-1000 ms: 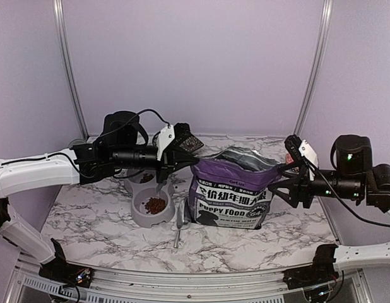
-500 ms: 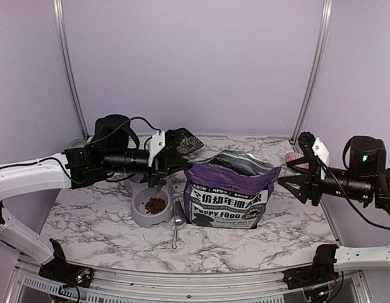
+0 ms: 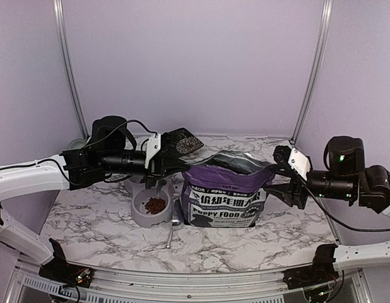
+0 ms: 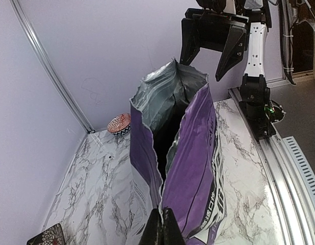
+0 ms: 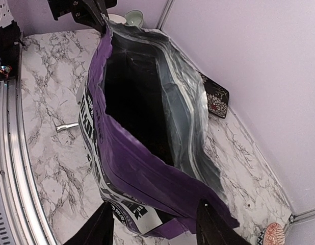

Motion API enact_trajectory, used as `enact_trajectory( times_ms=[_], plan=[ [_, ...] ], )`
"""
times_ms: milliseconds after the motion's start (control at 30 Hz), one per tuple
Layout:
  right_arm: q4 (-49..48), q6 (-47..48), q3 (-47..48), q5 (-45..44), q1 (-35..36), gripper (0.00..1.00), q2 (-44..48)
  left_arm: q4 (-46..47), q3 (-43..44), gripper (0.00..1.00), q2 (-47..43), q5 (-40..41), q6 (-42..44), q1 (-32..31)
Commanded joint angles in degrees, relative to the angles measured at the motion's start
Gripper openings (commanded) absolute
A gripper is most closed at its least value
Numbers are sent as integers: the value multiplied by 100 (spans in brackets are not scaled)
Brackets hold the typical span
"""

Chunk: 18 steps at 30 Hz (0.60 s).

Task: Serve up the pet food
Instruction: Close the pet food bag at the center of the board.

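While your left gripper [image 4: 162, 224] clamps the bag's [image 3: 226, 202] left rim, your right gripper [image 5: 155, 206] stands wide astride its right rim, pet food [image 3: 156, 205] heaped in the bowl [image 3: 137, 216] — just left of the bag.

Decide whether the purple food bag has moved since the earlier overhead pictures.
Yes. The bag has slid left, closer to the grey double bowl.
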<state>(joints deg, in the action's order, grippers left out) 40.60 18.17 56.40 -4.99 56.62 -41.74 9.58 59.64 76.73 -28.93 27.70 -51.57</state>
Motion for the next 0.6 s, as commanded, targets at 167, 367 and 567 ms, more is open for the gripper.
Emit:
enact_trajectory(
  times_ms=[167,367,567],
  plan=[
    [-173,330,456,-330,14,62,204,457,5,0,-354,-324,129,7],
    [148,504,591,-299,8,67,-150,448,4,0,-360,-365,122,0],
    [280,587,651,183,-68,65,-469,415,-40,0,-437,-424,147,-2]
  ],
)
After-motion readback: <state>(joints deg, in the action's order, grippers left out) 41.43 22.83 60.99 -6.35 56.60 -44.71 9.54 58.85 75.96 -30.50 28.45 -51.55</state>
